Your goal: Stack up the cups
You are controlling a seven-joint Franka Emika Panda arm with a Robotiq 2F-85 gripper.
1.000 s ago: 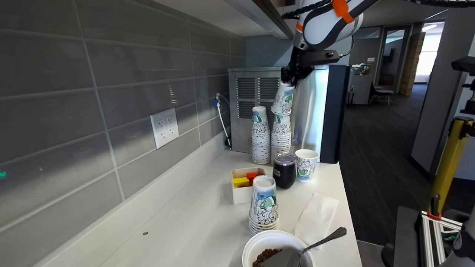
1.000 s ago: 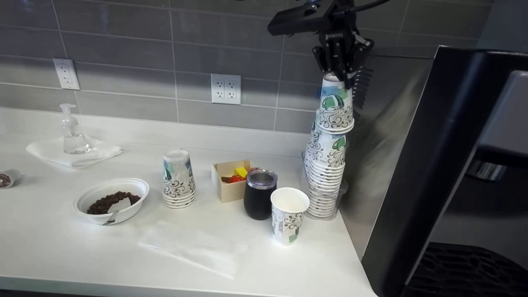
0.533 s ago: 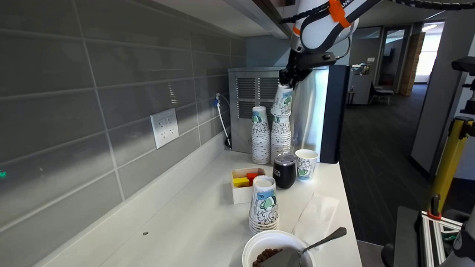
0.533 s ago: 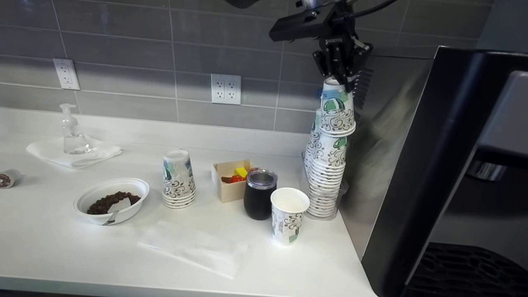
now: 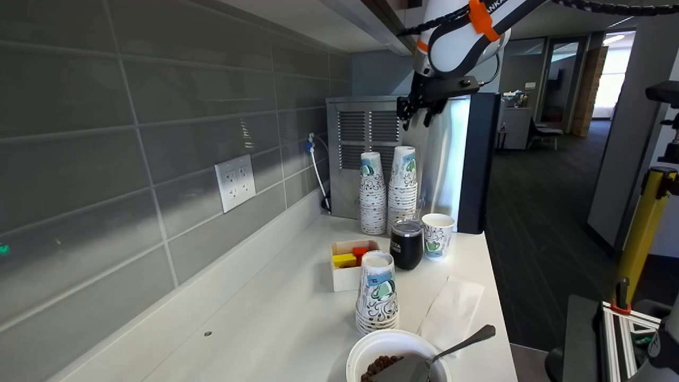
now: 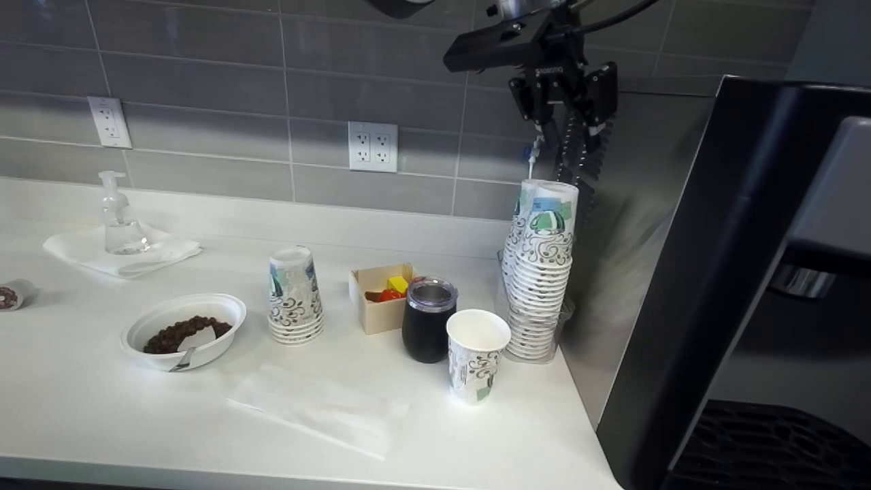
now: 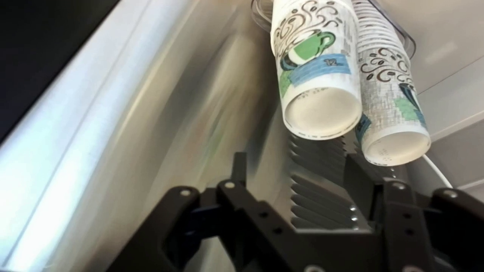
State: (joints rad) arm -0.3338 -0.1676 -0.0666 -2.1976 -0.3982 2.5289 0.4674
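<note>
Two tall columns of nested white paper cups stand mouth down by the steel machine: the front column and the back column. Above the front column's top, clear of it, hangs my gripper, open with nothing between its fingers. From the wrist view both column tops show, the front one's base nearer, with my spread fingers apart from it. A shorter nest of cups sits mouth down farther along the counter. One single cup stands mouth up beside the black tumbler.
The black tumbler and a small box of coloured pieces are close to the columns. A bowl with a spoon and a napkin lie on the counter. The machine rises right beside the front column.
The cup that was in the gripper, perched on the front column's top, has dropped down over that column, now seated flush. The jaws have opened; the arm has barely moved.
</note>
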